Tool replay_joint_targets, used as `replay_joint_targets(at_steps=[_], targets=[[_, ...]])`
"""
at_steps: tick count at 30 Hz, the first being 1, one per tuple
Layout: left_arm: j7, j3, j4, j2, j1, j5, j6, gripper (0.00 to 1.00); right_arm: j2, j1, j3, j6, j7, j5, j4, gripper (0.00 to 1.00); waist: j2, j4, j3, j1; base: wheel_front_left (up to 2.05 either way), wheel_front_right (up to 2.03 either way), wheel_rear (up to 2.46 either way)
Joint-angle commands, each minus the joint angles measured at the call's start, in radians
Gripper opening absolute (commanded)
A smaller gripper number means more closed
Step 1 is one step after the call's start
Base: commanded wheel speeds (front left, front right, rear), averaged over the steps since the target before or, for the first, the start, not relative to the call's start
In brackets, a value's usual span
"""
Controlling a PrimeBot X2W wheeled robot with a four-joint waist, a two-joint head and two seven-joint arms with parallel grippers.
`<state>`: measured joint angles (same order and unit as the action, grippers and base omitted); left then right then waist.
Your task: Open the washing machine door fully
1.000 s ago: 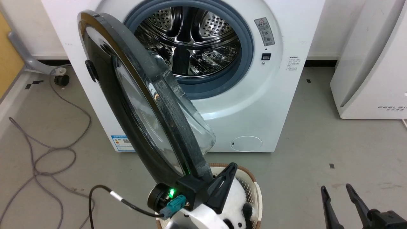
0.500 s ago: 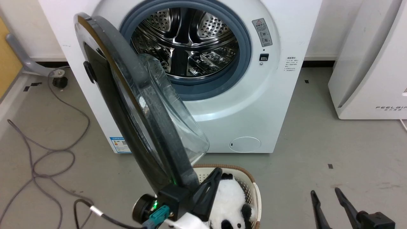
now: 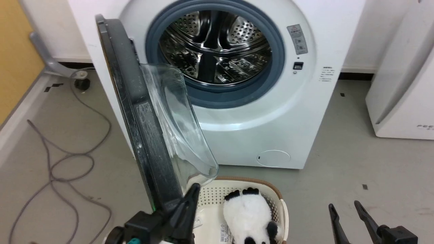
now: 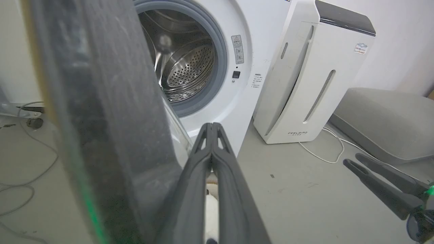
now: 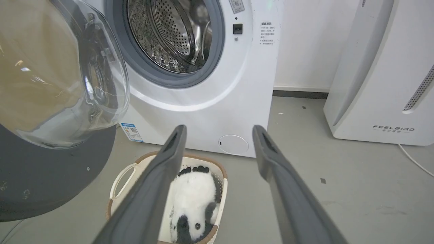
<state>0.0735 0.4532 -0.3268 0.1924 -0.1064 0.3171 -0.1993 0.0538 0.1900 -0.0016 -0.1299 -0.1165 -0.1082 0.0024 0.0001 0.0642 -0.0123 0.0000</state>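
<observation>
Now door is wider than a second ago, roughly square to the washing machine front; not fully open. Left claw closed, empty, against door's inner rim; right claw spread, idle.

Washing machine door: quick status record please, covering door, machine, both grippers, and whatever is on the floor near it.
door: washing machine door swung out, edge-on in the head view, glass bowl facing right
machine: washing machine mouth uncovered, drum in view
left: left gripper shut, beside the door's inner rim near its lower edge
right: right gripper open, holding nothing, apart from the door
floor: basket with a panda toy, beside the door's lower edge
</observation>
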Motion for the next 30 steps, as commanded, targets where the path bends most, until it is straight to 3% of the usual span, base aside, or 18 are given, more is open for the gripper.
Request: replay_joint_targets(at_steps=[1, 18, 30], targets=[[-0.006, -0.014, -0.016, 0.015, -0.017, -0.004, -0.011, 0.00, -0.004, -0.022, 0.000, -0.001, -0.002, -0.007, -0.002, 1.00, -0.0001, 0.014, -0.001, 0.0000, 0.00, 0.00, 0.00], [0.000, -0.198, -0.115, 0.111, -0.111, -0.024, -0.131, 0.00, -0.004, -0.012, -0.016, -0.001, 0.001, -0.009, 0.004, 1.00, -0.0001, 0.104, -0.009, 0.0000, 0.00, 0.00, 0.00], [-0.144, -0.462, 0.101, 0.166, -0.053, 0.122, -0.115, 0.00, -0.004, -0.022, -0.001, -0.001, 0.014, -0.003, -0.025, 1.00, -0.0001, 0.087, 0.004, 0.0000, 0.00, 0.00, 0.00]])
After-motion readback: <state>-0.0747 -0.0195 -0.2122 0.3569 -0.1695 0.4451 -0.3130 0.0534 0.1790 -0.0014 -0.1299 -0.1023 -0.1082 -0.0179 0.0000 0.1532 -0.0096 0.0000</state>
